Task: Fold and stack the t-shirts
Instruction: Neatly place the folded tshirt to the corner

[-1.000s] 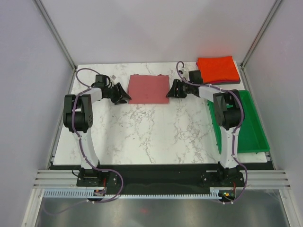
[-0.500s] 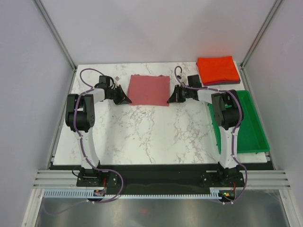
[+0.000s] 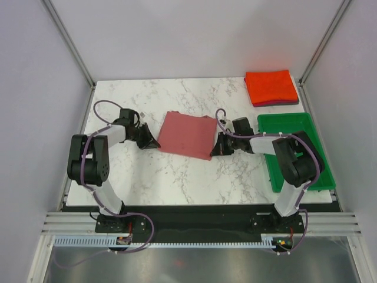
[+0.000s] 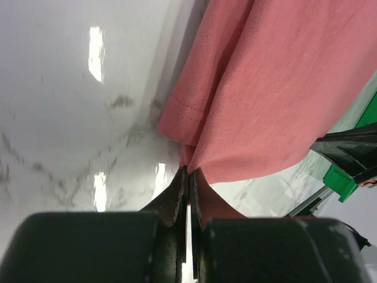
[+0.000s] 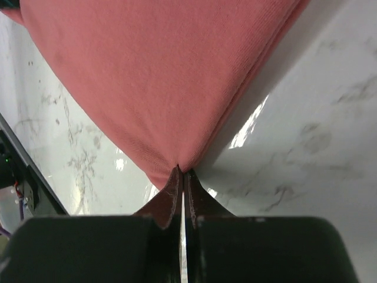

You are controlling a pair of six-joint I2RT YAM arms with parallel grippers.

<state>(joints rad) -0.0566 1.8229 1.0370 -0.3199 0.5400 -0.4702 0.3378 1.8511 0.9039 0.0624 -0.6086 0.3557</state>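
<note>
I am holding the near left corner of the dusty rose-red cotton t-shirt (image 3: pixel 188 134) with the left end effector (image 3: pixel 152 143). Its fingers are pressing together on the fabric, and the stitched hem is bunching just above the tips in the left wrist view. The right end effector (image 3: pixel 215 152) is pinching the near right corner the same way, its jaws closing on a point of cloth, with a shadow showing under the shirt's edge there. The shirt is lying as a roughly square, slightly skewed panel at the middle of the white marble table (image 3: pixel 177 171), between the two arms. Well apart from it, at the far right corner, the bright orange-red folded t-shirt (image 3: pixel 271 85) is sitting on the dark maroon t-shirt (image 3: pixel 277 104), whose near edge is peeking out. The green plastic tray (image 3: pixel 285 116) is sitting just beside that stack, on its near side.
</note>
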